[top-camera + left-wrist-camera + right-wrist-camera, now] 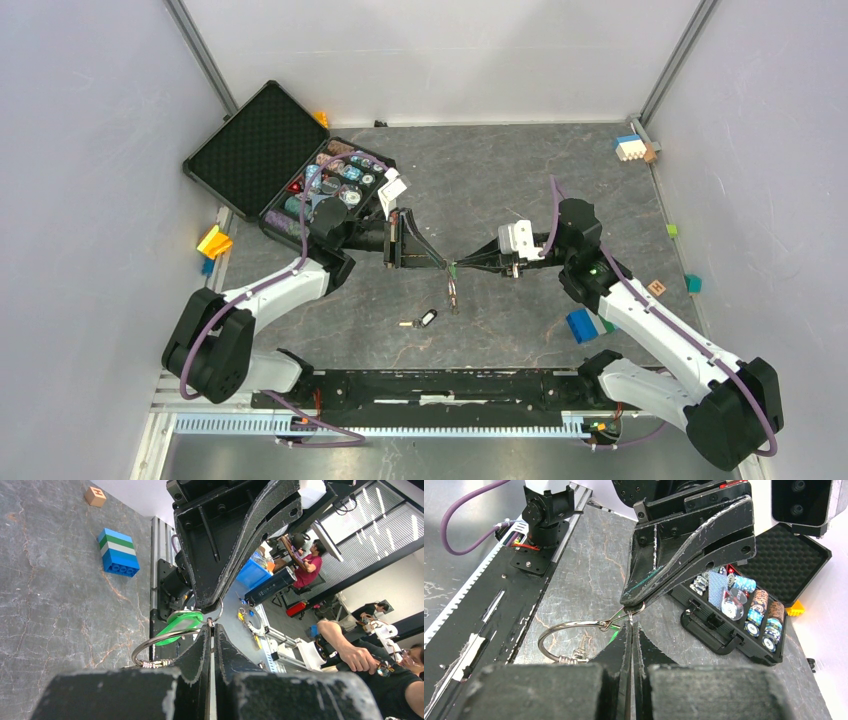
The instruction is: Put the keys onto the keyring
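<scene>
The keyring (574,623) was clenched in the left tool (211,635) and the green key (182,622) in the right tool (630,630), apparently for threading, tip to tip above the counter (500,180); the black key (428,319) was seen lying below.

Thin round silver wire keyring (574,622): polished metal, glossy. Green key head (182,621): smooth, shiny plastic. Grey veined table (480,170): matt, stone-look. Black case lid (255,145), upper left: dimpled foam.

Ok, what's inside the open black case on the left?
Rows of poker chips fill the case's tray, plus a clear round piece. Its foam lid holds nothing. From above, the left arm hides part of the tray's near side; anything under the chips is covered.
</scene>
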Controlling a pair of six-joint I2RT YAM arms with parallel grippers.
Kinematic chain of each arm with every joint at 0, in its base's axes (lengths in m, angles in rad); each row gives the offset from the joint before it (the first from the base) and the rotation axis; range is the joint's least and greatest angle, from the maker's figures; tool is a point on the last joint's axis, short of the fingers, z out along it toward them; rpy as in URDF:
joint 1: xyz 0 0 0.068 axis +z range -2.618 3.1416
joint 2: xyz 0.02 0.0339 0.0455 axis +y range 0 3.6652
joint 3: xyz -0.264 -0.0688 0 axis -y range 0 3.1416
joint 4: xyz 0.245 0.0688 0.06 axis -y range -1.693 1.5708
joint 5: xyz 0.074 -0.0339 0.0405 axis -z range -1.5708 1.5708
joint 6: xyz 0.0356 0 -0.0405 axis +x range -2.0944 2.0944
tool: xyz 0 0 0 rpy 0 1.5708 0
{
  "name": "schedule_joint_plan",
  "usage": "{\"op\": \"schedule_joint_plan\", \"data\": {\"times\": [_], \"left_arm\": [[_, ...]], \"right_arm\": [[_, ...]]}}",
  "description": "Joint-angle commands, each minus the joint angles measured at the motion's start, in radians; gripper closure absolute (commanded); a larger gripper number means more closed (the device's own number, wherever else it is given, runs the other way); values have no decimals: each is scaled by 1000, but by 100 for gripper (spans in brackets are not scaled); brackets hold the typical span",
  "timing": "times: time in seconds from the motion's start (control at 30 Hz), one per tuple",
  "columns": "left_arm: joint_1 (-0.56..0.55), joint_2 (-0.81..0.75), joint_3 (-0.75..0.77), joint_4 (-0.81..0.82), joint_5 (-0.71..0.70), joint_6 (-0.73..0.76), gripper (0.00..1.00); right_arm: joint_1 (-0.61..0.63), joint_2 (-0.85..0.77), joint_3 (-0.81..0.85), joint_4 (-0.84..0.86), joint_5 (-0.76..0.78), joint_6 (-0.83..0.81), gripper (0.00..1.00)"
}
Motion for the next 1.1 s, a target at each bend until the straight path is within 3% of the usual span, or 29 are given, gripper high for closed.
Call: {"op": "schedule_joint_plan", "data": {"times": [0.0, 0.73, 1.07], "left_arm": [[-16, -20, 9, 33, 10, -8, 98], [-21, -19, 9, 31, 16, -2, 98], [-21, -51, 16, -101, 21, 128, 98]], "right_arm": [[8, 8, -5, 47, 42, 20, 100], [21, 9, -4, 43, 82, 10, 100], [21, 17, 44, -47, 81, -51, 100]]}}
